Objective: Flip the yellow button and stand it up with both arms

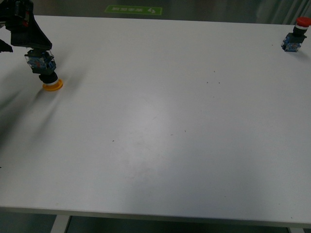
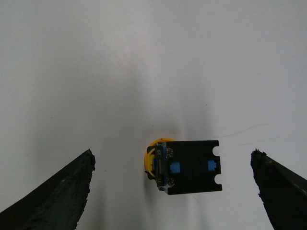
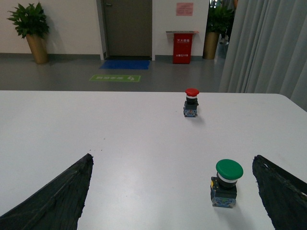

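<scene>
The yellow button (image 1: 47,72) stands upside down at the far left of the white table (image 1: 160,121), its yellow cap on the surface and its black-blue contact block on top. My left gripper (image 1: 29,36) is open just above and behind it. In the left wrist view the button (image 2: 189,166) sits between the two spread fingers (image 2: 57,196), touching neither. My right gripper (image 3: 172,196) is open and empty over the table, and does not show in the front view.
A red-capped switch (image 1: 295,36) stands upright at the far right back; it also shows in the right wrist view (image 3: 191,102). A green-capped switch (image 3: 226,183) stands upright between the right gripper's fingers, nearer one of them. Floor and a door lie beyond the table's far edge.
</scene>
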`<action>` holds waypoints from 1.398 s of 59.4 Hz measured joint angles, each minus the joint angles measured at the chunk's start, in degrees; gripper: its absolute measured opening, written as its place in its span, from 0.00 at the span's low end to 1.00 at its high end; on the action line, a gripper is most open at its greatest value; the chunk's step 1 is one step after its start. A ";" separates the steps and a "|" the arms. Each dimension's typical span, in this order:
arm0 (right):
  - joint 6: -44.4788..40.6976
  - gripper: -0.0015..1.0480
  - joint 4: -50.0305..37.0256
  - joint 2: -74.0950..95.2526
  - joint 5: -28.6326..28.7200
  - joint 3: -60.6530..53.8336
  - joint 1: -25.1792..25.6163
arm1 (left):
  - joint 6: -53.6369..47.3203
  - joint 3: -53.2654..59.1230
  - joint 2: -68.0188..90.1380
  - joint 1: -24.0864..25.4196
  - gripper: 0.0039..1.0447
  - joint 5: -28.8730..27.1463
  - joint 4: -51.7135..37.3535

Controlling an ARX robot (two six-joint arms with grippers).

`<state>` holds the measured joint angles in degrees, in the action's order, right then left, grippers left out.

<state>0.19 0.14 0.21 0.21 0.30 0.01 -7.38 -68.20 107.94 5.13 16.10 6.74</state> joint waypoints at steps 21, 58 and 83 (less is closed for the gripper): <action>0.00 0.93 0.00 0.00 0.00 0.00 0.00 | 0.15 -2.73 2.69 -2.64 0.94 -1.53 1.99; 0.00 0.93 0.00 0.00 0.00 0.00 0.00 | 0.13 -3.63 3.91 -3.23 0.94 -2.51 4.17; 0.00 0.93 0.00 0.00 0.00 0.00 0.00 | 0.11 -4.13 4.28 -3.23 0.70 -2.67 4.63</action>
<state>0.19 0.14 0.21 0.21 0.30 0.01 -7.27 -72.34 112.22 1.89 13.43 11.38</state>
